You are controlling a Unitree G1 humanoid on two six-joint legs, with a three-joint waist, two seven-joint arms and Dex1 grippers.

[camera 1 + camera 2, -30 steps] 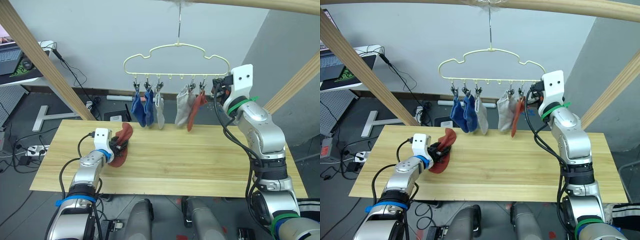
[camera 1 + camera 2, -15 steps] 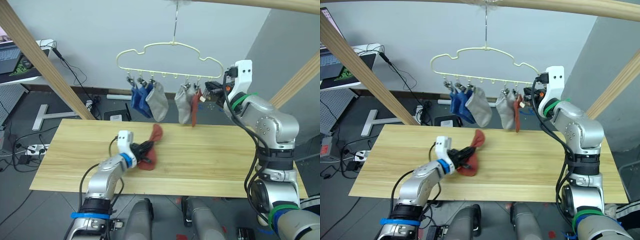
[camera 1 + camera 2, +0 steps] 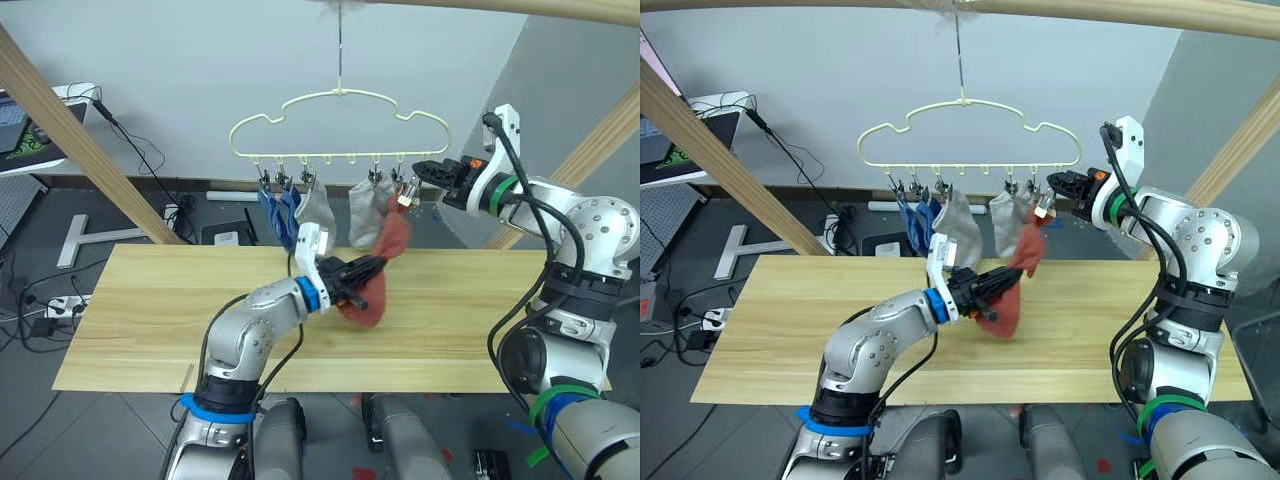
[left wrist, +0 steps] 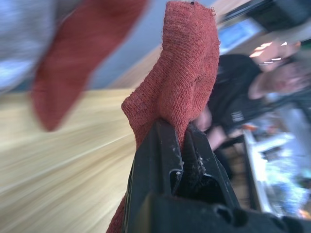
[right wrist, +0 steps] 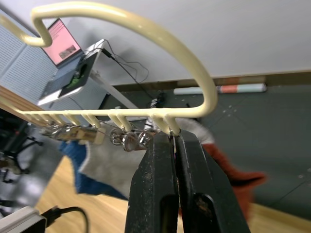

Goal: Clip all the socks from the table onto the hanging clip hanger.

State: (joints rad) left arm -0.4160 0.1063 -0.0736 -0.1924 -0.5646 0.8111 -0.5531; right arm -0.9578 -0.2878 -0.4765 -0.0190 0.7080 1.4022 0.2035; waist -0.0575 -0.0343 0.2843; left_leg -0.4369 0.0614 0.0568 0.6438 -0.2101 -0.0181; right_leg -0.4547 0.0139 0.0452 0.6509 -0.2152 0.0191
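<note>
My left gripper [image 3: 362, 269] is shut on a rust-red sock [image 4: 182, 73] and holds it above the table [image 3: 150, 300], just below the right part of the clip hanger [image 3: 340, 93]. Another rust-red sock [image 3: 1032, 250] hangs right behind the held one. On the hanger's clips also hang two blue socks [image 3: 280, 210] and two light grey socks [image 3: 320, 210]. My right gripper [image 5: 174, 141] is shut on a metal clip under the right end of the hanger's bar.
Thick wooden frame poles slant up on the left [image 3: 80, 130] and right [image 3: 590, 150], and one [image 3: 480, 5] runs across the top, carrying the hanger's hook. A laptop [image 3: 20, 125] sits on a stand at the far left. Cables lie on the floor behind the table.
My left arm has swung right and up with the rust-red sock, from the table's left to under the hanger. My right gripper has shifted slightly at the hanger's right end. The hanging socks swayed.
</note>
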